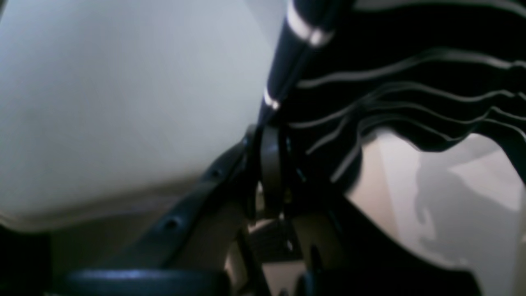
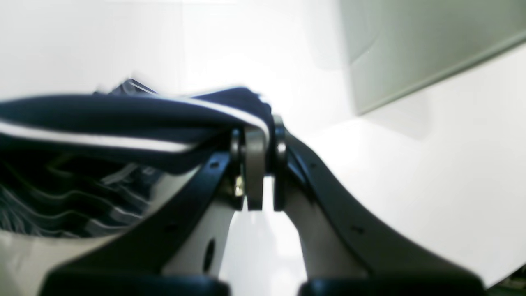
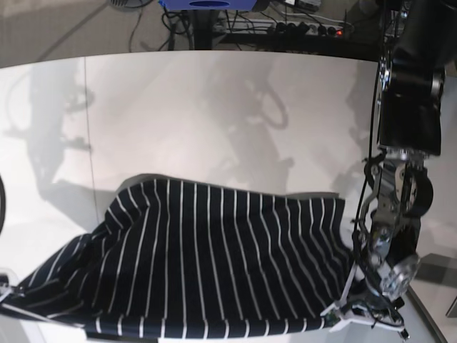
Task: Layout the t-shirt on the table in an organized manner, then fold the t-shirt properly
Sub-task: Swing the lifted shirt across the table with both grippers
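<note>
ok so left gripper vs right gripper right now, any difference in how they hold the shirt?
The left gripper pinches a thin fabric edge that stands up taut from its tips; the right gripper has a thick fold of the t-shirt draped over its tips. In the base view the left arm is plainly seen at the shirt's near corner, while the right gripper is only partly in view at the left edge. Shared: both are shut on the shirt above the table.

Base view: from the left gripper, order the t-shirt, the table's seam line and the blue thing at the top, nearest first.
1. t-shirt: clamped in the left gripper, lower right.
2. seam line: on the table, far left.
3. blue thing: beyond the table's far edge.
</note>
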Action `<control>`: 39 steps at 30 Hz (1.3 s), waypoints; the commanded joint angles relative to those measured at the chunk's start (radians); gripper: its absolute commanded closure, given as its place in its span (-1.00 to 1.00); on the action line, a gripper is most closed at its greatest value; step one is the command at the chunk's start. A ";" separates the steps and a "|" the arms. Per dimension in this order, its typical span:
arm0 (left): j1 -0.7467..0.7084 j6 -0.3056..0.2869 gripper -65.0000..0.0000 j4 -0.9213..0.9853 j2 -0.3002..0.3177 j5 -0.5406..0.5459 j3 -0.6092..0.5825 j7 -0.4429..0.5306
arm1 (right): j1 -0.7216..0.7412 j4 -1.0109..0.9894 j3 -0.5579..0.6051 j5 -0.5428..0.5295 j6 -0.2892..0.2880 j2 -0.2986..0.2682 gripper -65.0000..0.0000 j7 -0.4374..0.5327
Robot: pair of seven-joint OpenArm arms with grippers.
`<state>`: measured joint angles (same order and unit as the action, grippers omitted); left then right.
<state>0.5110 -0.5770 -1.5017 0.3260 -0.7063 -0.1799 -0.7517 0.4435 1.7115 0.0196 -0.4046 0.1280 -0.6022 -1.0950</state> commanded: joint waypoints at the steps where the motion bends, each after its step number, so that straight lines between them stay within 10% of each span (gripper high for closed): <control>1: 0.053 0.018 1.00 0.013 0.018 -0.048 0.009 -0.044 | 0.053 -0.015 -0.014 0.046 -0.014 -0.034 1.00 0.048; 18: 0.404 0.021 1.00 0.246 -0.075 -0.048 0.009 0.022 | 0.369 -0.239 -0.013 0.049 -0.391 -0.034 1.00 0.108; 29: 0.145 0.021 1.00 0.241 -0.163 -0.034 0.015 0.033 | 0.061 -0.210 -0.019 0.049 -0.391 0.003 1.00 0.117; 34: 0.005 0.030 1.00 0.260 -0.272 0.076 0.018 0.192 | -0.033 -0.212 -0.023 0.049 -0.391 0.017 1.00 0.135; 39: -0.010 0.188 0.95 0.464 -0.362 0.181 0.018 0.377 | -0.102 -0.213 -0.023 0.049 -0.391 0.021 1.00 0.138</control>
<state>0.4698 -0.3893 -1.0161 -0.0280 -0.5255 -0.1631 -0.3779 0.3115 1.4826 0.0067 -0.3595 -0.2714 -0.5564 -0.9783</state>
